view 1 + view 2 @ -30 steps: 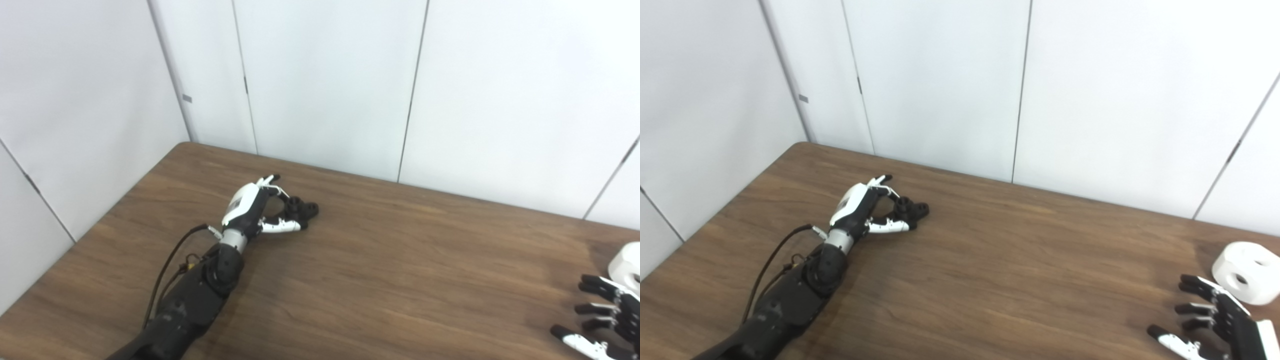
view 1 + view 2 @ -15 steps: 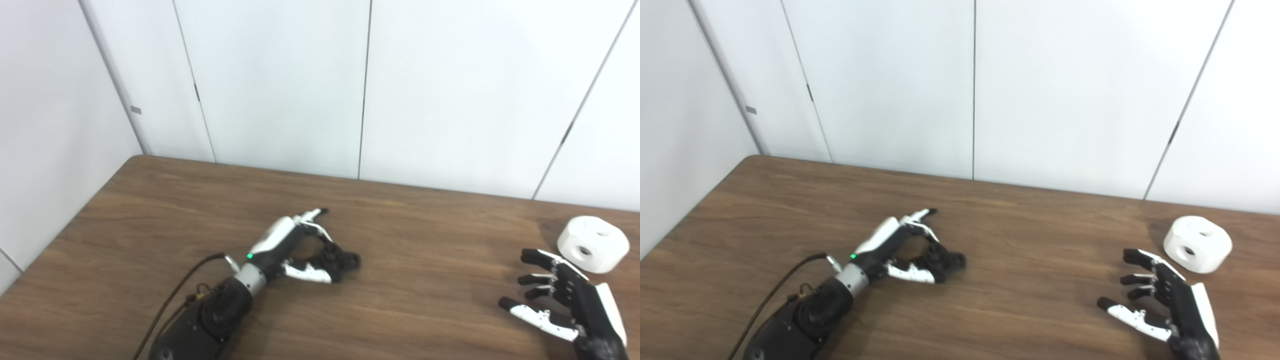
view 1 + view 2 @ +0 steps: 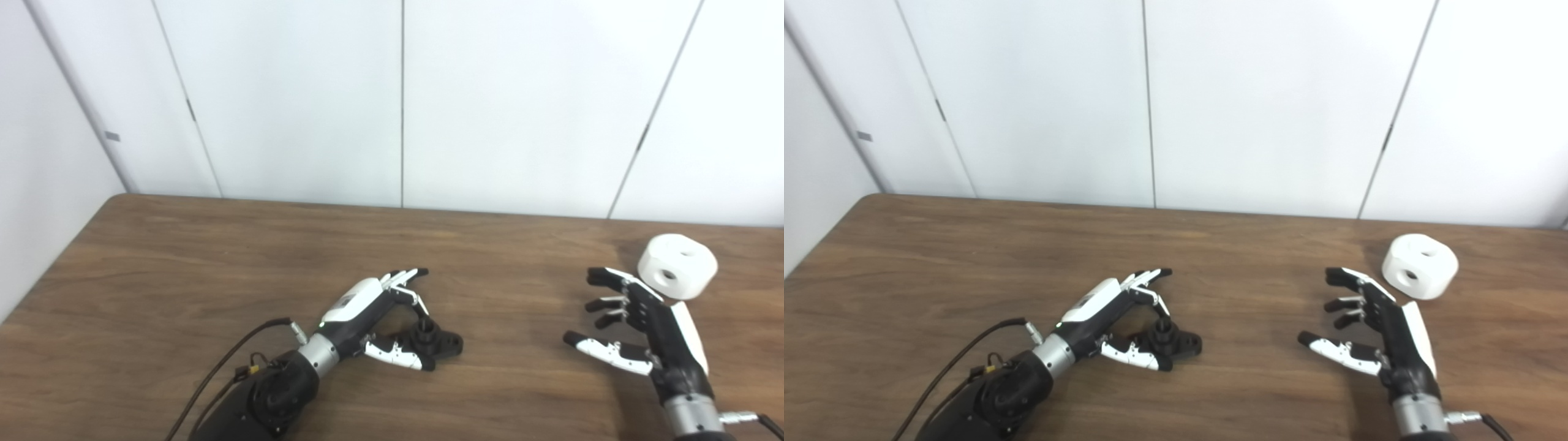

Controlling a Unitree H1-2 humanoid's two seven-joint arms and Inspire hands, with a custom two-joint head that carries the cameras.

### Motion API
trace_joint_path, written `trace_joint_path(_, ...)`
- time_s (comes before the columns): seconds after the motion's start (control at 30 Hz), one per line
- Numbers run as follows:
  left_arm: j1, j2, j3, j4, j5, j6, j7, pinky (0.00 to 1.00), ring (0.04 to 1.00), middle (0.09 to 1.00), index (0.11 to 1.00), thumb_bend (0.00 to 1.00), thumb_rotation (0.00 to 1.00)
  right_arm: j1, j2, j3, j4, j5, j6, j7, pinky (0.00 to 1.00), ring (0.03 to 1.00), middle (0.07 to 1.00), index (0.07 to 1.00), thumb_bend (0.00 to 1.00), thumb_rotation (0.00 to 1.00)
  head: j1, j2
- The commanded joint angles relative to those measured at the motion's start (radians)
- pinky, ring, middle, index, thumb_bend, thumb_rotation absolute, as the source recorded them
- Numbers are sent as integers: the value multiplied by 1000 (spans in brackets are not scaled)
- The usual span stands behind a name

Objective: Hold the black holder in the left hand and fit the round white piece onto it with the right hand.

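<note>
- Brown table (image 3: pixel 184 257) runs to white wall panels (image 3: pixel 294 98) at 12 o'clock; its left edge slants off at 9.
- Wide bare wood btwn the two hands, nothing in the way there.
- Left hand (image 3: pixel 367 312) low on the table, forefinger curled, thumb under; black holder (image 3: pixel 436 342) at its 3 o'clock, gripped between finger and thumb.
- Right hand (image 3: pixel 643 324) wide, holding nothing.
- Round white piece (image 3: pixel 677 266) at 1 o'clock from right hand, just beside its fingertips (image 3: pixel 597 277), near the far edge.
</note>
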Motion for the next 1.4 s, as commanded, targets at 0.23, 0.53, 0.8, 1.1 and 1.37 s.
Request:
trace_joint_path(0.23, 13, -19, -90, 44, 197, 110, -6, 1000, 1000, 961, 481, 524, 58, -39, 14, 4, -65, -10, 16, -11, 456, 605, 758, 745, 580, 114, -57, 11)
trace_joint_path(0.53, 4, -22, -100, 51, 200, 145, -4, 1000, 1000, 951, 481, 524, 57, -65, -30, 10, -133, -39, 63, 28, 457, 599, 755, 744, 590, 140, -170, -6)
trace_joint_path(0.8, -1, 10, -107, 94, 217, 98, 40, 1000, 1000, 941, 482, 524, 57, -179, -178, 88, -257, -293, 279, 153, 507, 644, 774, 745, 715, 150, -408, -82)
trace_joint_path(1.1, -9, 42, -93, 177, 196, -1, 90, 1000, 1000, 930, 482, 524, 57, -490, -335, 276, -243, -956, 514, 595, 727, 893, 923, 832, 875, 331, -597, -168)
trace_joint_path(1.37, -10, 54, -84, 201, 186, -30, 88, 1000, 1000, 934, 482, 524, 56, -598, -321, 246, -104, -1108, 472, 606, 801, 949, 965, 812, 942, 259, -640, -203)
